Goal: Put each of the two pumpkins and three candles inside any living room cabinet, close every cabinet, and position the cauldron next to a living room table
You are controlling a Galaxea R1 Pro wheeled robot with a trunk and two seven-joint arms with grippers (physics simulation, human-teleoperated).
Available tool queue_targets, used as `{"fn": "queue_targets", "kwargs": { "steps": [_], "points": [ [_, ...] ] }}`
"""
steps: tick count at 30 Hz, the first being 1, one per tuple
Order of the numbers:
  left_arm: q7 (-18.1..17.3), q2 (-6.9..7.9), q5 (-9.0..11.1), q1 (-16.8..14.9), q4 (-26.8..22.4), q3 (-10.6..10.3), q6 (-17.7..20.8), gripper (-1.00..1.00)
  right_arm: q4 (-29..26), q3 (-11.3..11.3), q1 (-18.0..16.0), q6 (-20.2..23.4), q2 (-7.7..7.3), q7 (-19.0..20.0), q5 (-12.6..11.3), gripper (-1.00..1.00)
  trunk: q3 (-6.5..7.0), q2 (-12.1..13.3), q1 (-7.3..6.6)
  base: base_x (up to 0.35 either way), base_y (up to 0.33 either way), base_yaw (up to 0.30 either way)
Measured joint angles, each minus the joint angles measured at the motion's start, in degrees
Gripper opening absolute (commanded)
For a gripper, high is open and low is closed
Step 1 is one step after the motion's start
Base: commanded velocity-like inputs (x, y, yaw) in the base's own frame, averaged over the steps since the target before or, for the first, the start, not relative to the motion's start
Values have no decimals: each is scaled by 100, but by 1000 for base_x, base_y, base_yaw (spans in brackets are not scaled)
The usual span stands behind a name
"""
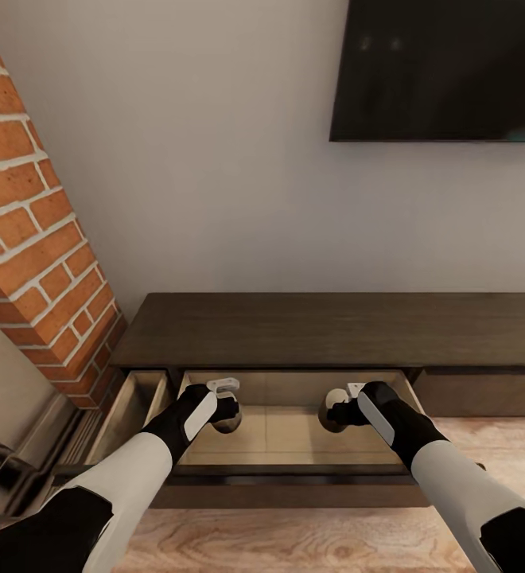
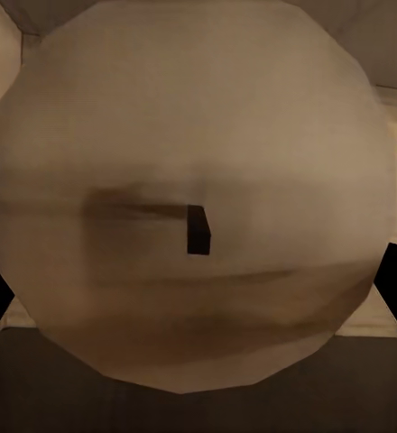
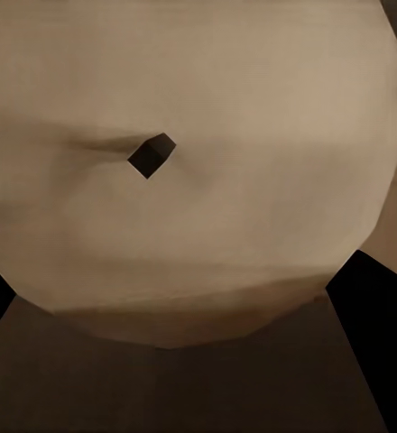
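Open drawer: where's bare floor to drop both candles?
Free: the pale drawer floor between the left gripper and right gripper, plus the strip toward the front lip. Crowded: directly under each gripper, where each candle hangs.

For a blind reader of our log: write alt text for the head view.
Both arms reach into an open, pale-lined drawer of a long dark cabinet, the left pincer and right pincer each over the drawer floor. A brick column stands at left, a dark screen hangs on the wall above.
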Motion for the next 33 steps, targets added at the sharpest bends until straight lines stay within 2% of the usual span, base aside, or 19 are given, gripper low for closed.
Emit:
{"fn": "queue_targets", "kwargs": {
  "steps": [6,22,33],
  "points": [
    [0,0,1,-1,0,0,0,-100,0,0,0,1,0,0,1,-100,0,0,1,114,0,0],
    [-61,-15,2,-1,0,0,5,-100,0,0,0,1,0,0,0,-100,0,0,2,4,0,0],
    [-61,-17,1,1,1,0,9,-100,0,0,0,1,0,0,1,-100,-197,-439,243,0,0,0]
  ]
}}
